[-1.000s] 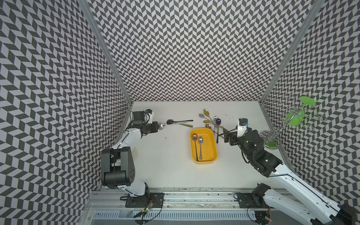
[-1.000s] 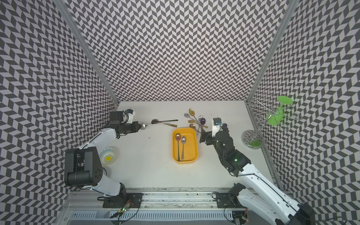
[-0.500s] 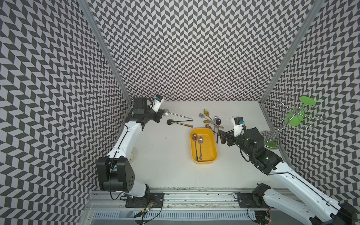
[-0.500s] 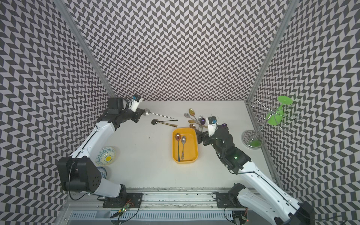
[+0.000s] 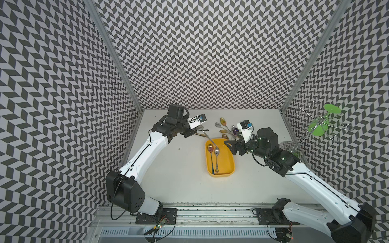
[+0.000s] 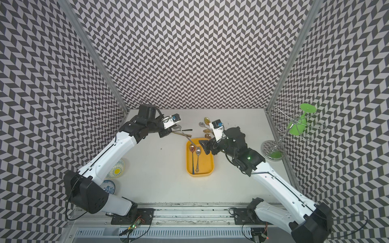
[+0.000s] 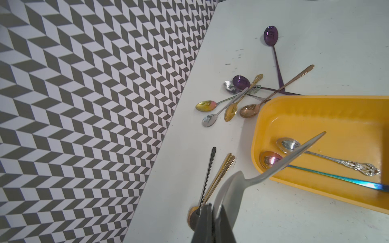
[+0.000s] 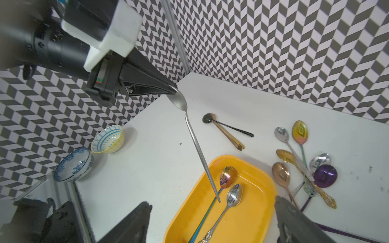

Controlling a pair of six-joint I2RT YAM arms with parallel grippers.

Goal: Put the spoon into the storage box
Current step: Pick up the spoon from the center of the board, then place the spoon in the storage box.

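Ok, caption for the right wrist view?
Left gripper holds a silver spoon by its bowl, handle over the storage box.

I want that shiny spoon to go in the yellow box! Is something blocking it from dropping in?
Nothing visible blocks it. The left hand holds the silver spoon by its bowl, and its handle tip hangs over the storage box, above two spoons lying inside. The open right hand hovers close beside.

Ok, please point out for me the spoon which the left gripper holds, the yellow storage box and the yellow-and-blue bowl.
held spoon (image 7: 229,193): left wrist view, on its bowl.
storage box (image 5: 226,157): in a top view, on its bare floor.
yellow-and-blue bowl (image 8: 106,136): right wrist view, on its inner wall.
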